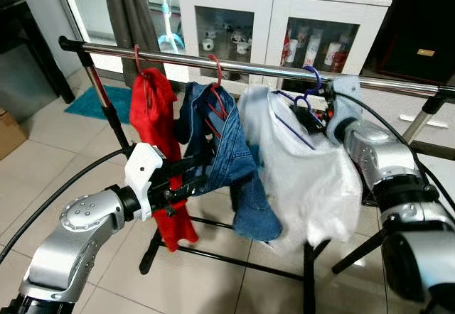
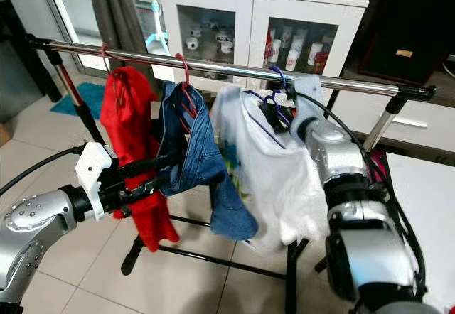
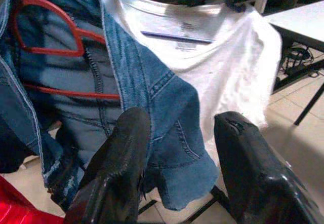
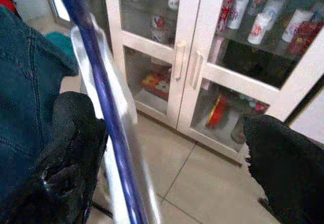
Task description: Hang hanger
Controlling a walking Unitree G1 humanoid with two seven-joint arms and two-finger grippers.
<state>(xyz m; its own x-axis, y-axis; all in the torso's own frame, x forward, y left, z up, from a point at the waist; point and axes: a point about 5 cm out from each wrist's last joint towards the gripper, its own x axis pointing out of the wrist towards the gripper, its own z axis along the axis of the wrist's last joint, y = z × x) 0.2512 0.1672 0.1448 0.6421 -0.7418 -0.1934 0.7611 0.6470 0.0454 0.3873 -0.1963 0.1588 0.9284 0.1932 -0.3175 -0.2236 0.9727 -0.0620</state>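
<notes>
A steel rail (image 1: 263, 67) carries three hung garments: a red one (image 1: 153, 115) on a red hanger, a denim one (image 1: 234, 150) on a red hanger (image 3: 48, 29), and a white T-shirt (image 1: 306, 172) on a blue hanger (image 1: 311, 76) whose hook sits over the rail. My right gripper (image 1: 313, 118) is up at the T-shirt's collar. It is open, and the blue hanger's bar (image 4: 101, 92) runs along one finger (image 4: 66, 148). My left gripper (image 3: 179, 168) is open, its fingers on either side of the denim's lower hem.
A white glass-door cabinet (image 1: 284, 15) stands behind the rack. The rack's black base bars (image 1: 234, 257) cross the tiled floor. A teal mat (image 1: 92, 104) and a cardboard box (image 1: 7, 133) lie to the left; a white table (image 2: 426, 207) is at the right.
</notes>
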